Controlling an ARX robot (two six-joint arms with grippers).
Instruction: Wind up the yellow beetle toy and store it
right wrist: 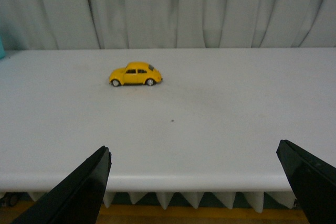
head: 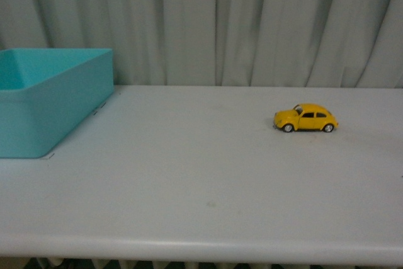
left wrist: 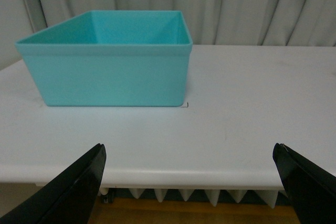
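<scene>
Faces yellow beetle toy (right wrist: 135,74) with right gripper (right wrist: 192,148) spread wide, empty; ought to pinch across the doors, leaving wheels free

It looks like a lab test setup: a plain white table (head: 189,174) backed by a drawn pale curtain (head: 252,23).

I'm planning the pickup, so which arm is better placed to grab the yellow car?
Right. The car sits on the right side of the table in the front view, and the open right claw faces it directly. The left claw faces the bin, with no car in its view.
</scene>
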